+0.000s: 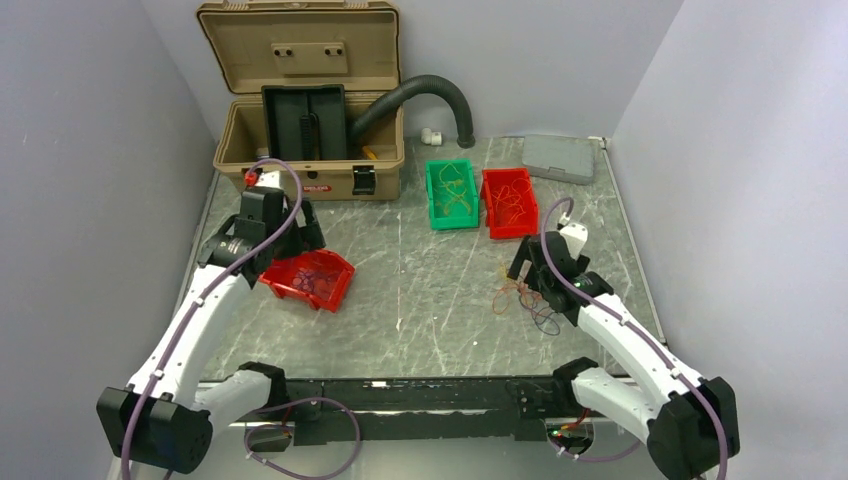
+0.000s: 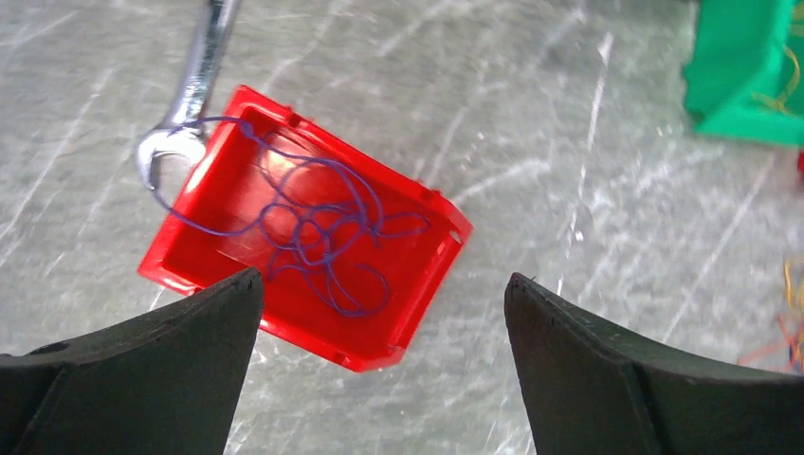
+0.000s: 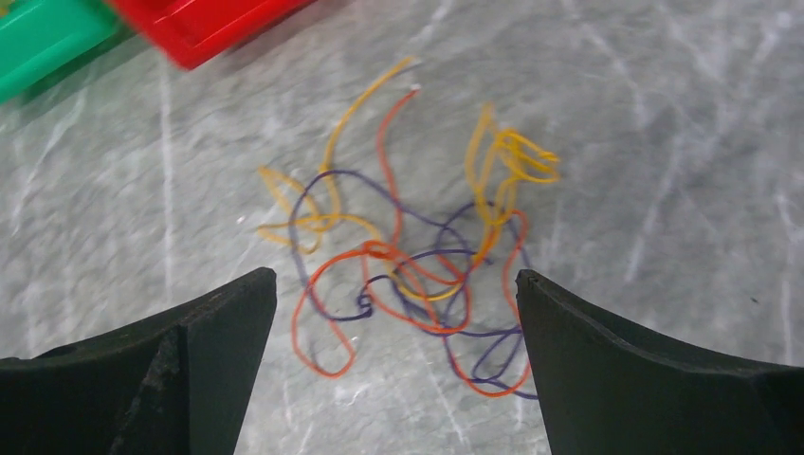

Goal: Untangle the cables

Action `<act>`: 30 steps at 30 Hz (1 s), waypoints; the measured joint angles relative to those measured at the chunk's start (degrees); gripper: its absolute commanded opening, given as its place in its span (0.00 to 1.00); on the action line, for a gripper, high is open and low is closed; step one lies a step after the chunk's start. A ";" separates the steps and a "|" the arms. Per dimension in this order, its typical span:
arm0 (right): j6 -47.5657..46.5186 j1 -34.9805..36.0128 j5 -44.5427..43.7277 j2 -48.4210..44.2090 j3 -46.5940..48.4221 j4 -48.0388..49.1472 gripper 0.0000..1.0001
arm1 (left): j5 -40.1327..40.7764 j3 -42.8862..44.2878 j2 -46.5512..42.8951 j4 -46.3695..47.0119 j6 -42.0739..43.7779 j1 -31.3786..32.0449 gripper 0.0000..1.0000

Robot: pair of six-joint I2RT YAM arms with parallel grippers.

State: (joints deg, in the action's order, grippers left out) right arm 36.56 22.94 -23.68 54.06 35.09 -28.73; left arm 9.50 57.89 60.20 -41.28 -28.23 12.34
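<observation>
The cables (image 3: 408, 265) are a loose tangle of thin orange, yellow, red and purple strands lying on the grey marble table (image 1: 430, 300). They also show in the top view (image 1: 522, 298) at the right front. My right gripper (image 3: 394, 277) is open and empty, hovering just above the near side of the tangle without touching it; it also shows in the top view (image 1: 522, 272). My left gripper (image 2: 384, 277) is open and empty above the near corner of a tilted red bin (image 2: 417, 284) that holds purple strands (image 2: 313, 227).
A steel wrench (image 2: 194, 85) lies against the far corner of that red bin (image 1: 285, 285). A green bin (image 1: 452, 193) and a second red bin (image 1: 509, 202), both with thin wires, stand at the back. A tan toolbox (image 1: 310, 110), black hose (image 1: 430, 90) and grey case (image 1: 558, 157) lie behind.
</observation>
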 measured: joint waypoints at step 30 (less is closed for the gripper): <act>-0.48 -9.46 12.63 13.79 -3.37 5.68 0.00 | -20.11 -9.92 -6.88 16.06 7.48 19.15 1.00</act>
State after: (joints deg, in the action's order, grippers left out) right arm 36.07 13.47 -11.05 67.85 31.73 -23.05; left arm -10.61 47.97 53.32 -25.21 -20.75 31.48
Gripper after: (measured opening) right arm 0.016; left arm 0.994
